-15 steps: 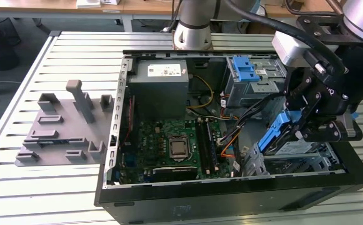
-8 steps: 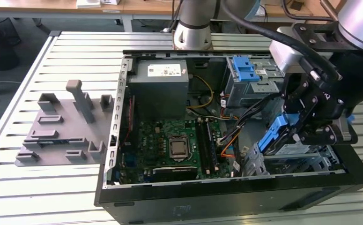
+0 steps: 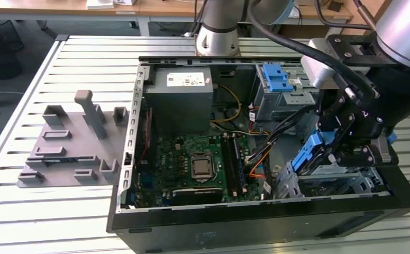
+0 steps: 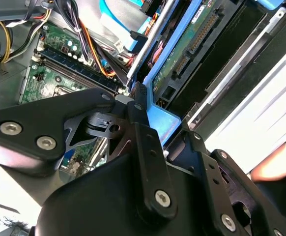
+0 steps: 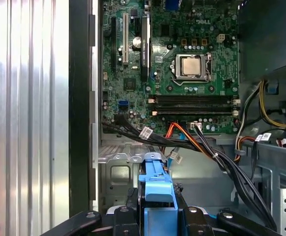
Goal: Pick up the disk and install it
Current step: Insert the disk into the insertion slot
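My gripper [image 3: 330, 154] is shut on the disk [image 3: 306, 155], a drive in a blue plastic carrier held on edge and tilted. It hangs over the metal drive cage [image 3: 342, 177] in the open computer case's front corner, at the exterior view's right. The first wrist view has the blue carrier [image 5: 156, 189] clamped between the black fingers [image 5: 133, 204], pointing toward the motherboard [image 5: 182, 64]. The second wrist view sees the disk's [image 4: 192, 49] green circuit side and blue frame just past the gripper's linkage [image 4: 133, 128].
A grey power supply box [image 3: 180, 90] with a white sticker sits at the back of the case. A blue latch piece [image 3: 276, 78] tops the upper metal bay. Cable bundles [image 5: 216, 157] run beside the cage. A grey fixture [image 3: 71, 143] lies on the slatted table. A person's hand [image 4: 275, 167] is close by.
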### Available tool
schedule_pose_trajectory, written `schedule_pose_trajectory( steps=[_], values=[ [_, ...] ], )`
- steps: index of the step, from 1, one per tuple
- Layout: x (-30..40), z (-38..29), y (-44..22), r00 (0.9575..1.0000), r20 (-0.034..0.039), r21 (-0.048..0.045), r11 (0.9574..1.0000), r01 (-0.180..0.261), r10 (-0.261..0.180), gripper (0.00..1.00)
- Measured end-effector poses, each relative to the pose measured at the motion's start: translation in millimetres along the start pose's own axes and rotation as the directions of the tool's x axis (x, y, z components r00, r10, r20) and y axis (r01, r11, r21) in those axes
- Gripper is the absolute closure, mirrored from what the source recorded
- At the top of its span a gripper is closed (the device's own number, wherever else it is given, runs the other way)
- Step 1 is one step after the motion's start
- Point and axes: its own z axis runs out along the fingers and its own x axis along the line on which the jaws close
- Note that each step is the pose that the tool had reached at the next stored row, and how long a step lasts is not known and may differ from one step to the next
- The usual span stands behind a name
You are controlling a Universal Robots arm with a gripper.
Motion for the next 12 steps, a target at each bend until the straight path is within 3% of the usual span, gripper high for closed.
schedule_pose_trajectory(
  steps=[12],
  values=[
    [0.4, 11.1, -0.2, 1.0000, -0.0002, -0.0001, 1.0000, 0.000, 0.000, 0.64]
  ],
)
